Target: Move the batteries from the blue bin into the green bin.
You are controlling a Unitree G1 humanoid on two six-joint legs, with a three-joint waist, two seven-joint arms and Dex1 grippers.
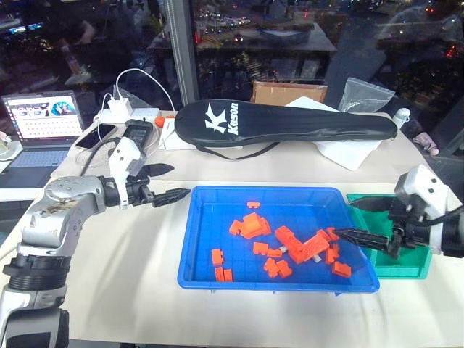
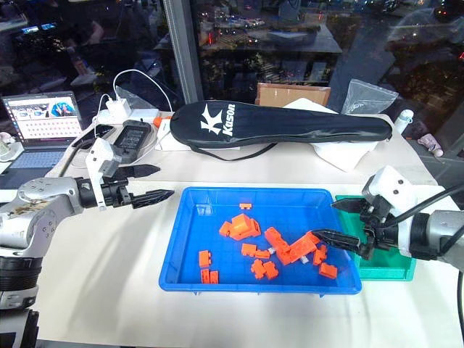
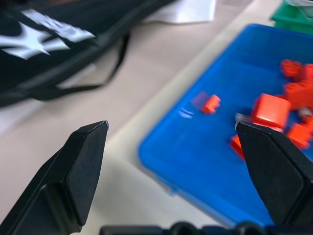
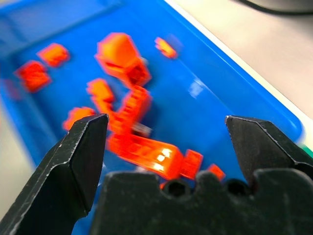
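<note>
**Inspector:** Black fingers of the right gripper (image 2: 346,221) stand spread wide, holding nothing. One finger reaches over the right end of the blue bin (image 2: 190,210), its tip above the orange blocks (image 2: 290,249); the other lies over the green bin (image 2: 391,269). The arm comes in from the right, pointing left and slightly down.

**Clerk:** And the left?

**Inspector:** Left gripper (image 1: 164,183) is likewise parted and empty, hanging above the table (image 1: 130,254) just off the blue bin's left far corner, pointing right and nearly level, forearm entering from the left.

**Clerk:** The batteries?

**Inspector:** One small grey piece, perhaps a battery (image 1: 316,259), lies among the blocks beside the long one; I cannot confirm it. The green bin touches the blue bin's right side. A black racket bag (image 1: 290,125) lies behind.
</note>
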